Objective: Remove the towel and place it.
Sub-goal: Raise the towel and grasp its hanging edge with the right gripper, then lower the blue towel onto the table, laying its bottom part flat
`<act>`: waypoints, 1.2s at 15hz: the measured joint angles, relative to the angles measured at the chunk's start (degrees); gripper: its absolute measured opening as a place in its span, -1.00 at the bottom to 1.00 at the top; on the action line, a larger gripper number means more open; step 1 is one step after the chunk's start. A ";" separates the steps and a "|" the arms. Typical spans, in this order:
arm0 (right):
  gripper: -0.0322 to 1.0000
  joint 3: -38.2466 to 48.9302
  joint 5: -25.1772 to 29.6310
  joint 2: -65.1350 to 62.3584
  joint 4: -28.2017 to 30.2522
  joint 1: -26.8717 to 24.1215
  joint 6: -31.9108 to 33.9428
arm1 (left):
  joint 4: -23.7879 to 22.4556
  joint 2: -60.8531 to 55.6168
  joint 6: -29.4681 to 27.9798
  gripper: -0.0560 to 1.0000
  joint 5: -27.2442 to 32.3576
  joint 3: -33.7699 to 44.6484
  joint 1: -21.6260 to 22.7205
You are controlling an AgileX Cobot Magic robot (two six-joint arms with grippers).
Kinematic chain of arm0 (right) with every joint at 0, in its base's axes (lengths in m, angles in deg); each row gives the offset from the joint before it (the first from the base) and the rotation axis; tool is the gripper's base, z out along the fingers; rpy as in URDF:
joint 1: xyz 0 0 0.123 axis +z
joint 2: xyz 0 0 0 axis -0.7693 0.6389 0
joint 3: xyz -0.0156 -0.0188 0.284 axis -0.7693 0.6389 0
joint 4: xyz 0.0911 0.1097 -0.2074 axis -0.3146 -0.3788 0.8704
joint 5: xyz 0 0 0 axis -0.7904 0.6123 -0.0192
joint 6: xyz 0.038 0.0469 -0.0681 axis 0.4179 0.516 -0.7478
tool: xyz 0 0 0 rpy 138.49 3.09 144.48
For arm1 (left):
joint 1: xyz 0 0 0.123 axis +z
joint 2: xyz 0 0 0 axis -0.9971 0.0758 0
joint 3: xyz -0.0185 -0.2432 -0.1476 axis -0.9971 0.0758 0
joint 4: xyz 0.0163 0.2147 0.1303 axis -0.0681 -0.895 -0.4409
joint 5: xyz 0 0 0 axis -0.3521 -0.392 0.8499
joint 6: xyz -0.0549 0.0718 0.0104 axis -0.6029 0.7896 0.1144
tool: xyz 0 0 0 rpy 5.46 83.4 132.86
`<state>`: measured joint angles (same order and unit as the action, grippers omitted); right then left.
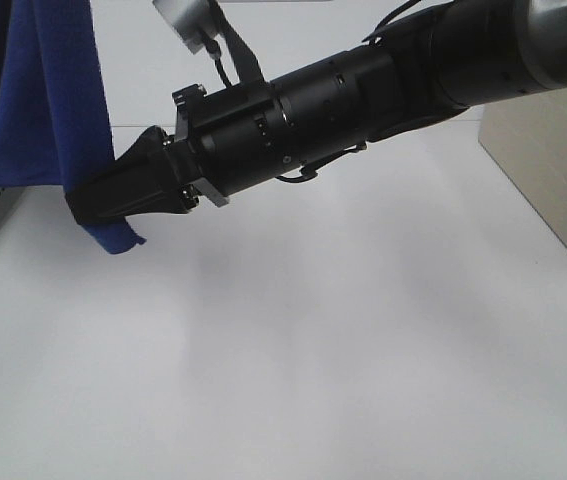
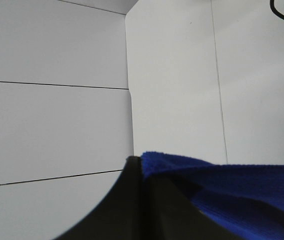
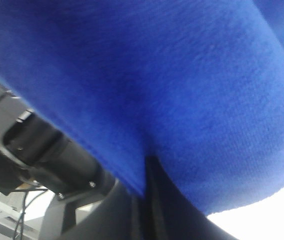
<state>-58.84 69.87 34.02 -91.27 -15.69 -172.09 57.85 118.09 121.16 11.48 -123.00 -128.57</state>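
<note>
towel point(image 1: 23, 100) soft, light, limp; low edge pinched in closed right gripper point(image 1: 77, 204), another edge clamped by left gripper point(image 2: 137, 164); best held near corners.

Robotics lab, white tabletop point(image 1: 363, 350), panelled white walls point(image 2: 56, 125), black robot arm point(image 1: 383, 90)

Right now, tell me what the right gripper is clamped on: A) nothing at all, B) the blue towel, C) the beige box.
B: in the high view the right gripper is shut on the hanging blue towel, whose lower corner pokes out beneath it.
</note>
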 joint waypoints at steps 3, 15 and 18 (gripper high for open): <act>-0.91 -1.95 -2.58 -1.26 7.62 -0.06 9.40 | 0.00 0.00 -5.39 -0.89 0.40 0.00 0.00; -0.91 -11.17 -9.68 -22.40 35.75 -13.69 40.85 | -4.35 3.04 -27.79 -0.89 -16.33 0.00 0.00; -0.91 -17.99 -8.02 -25.73 53.46 -14.09 49.90 | -4.47 4.81 -32.09 -0.89 -26.81 0.00 0.00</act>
<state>-76.83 61.85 8.29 -37.81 -29.78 -122.19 53.38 122.90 89.07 -15.34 -123.00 -128.57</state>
